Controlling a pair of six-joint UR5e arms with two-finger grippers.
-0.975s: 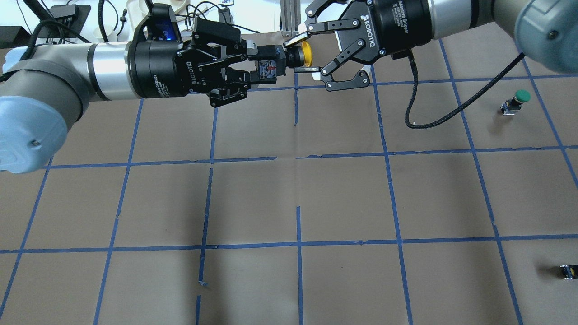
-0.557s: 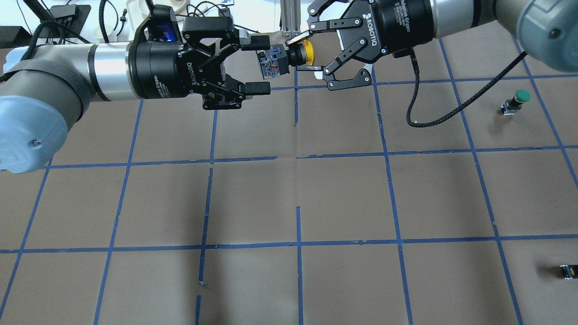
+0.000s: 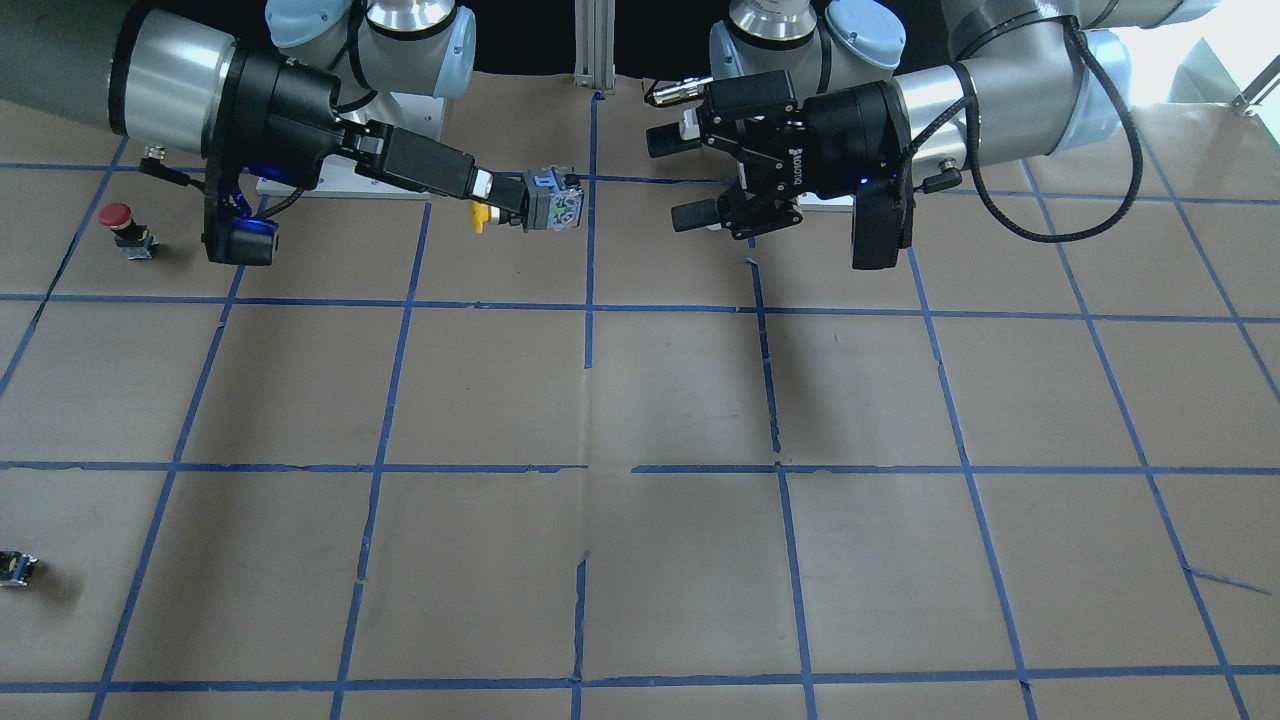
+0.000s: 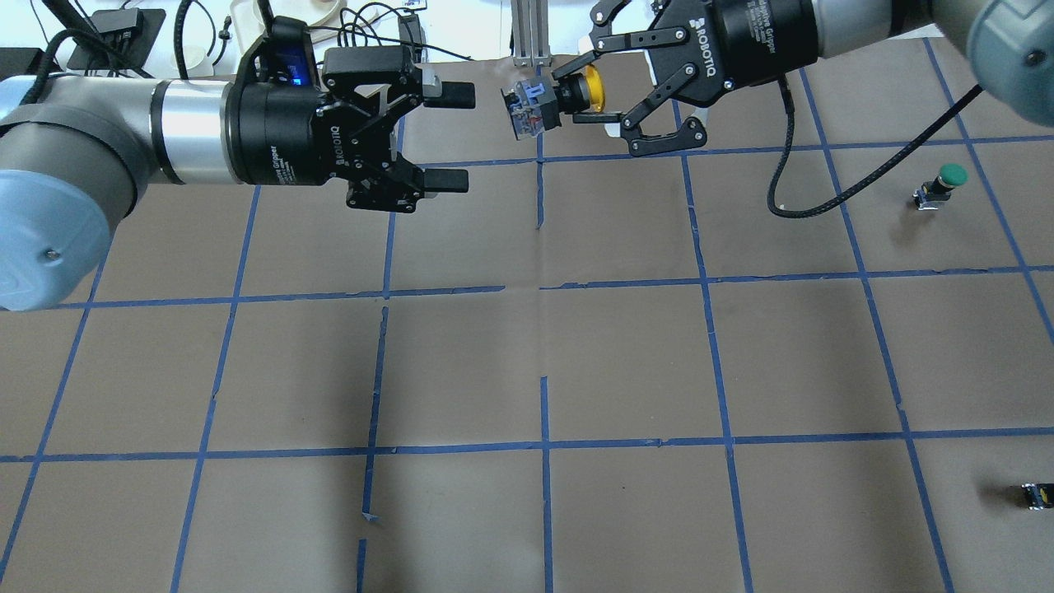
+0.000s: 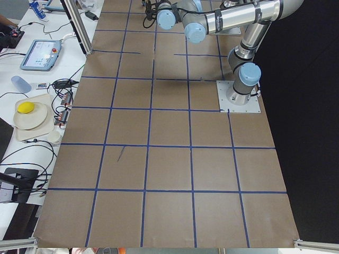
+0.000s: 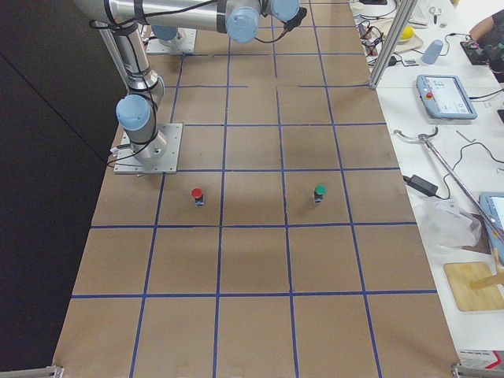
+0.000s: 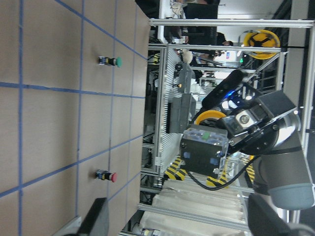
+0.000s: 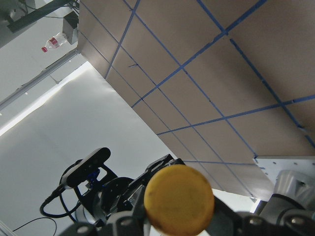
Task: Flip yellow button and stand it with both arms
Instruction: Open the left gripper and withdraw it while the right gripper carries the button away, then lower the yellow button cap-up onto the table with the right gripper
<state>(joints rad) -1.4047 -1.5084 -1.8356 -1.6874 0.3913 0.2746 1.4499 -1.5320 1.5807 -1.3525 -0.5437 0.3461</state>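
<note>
Yellow button (image 4: 550, 103): where is it?
– Upper centre of the overhead view, held clear of the table (image 4: 626, 354). It lies horizontally: the yellow cap points to the frame's right and the block body to the left.

What holds it?
– The right gripper (image 4: 570, 96). Its two fingers are clamped on the black neck just behind the cap. In the right wrist view the cap (image 8: 179, 199) fills the lower centre, face-on.

And the left gripper (image 4: 457, 137)?
– Its fingers are spread wide with nothing between them. It sits left of the button, level with it and near it, with a clear gap between. The left wrist view shows the block body (image 7: 204, 150) end-on, right of centre.

How does the front-facing view show this?
– Mirrored. The right gripper (image 3: 505, 200) enters from the upper left with the button (image 3: 545, 208), and the left gripper (image 3: 675, 178) is at upper right.

Anything else on the table?
– A green button (image 4: 947, 183) at right, and a red button (image 3: 122, 228) at lower right, its cap cut off by the frame.
</note>
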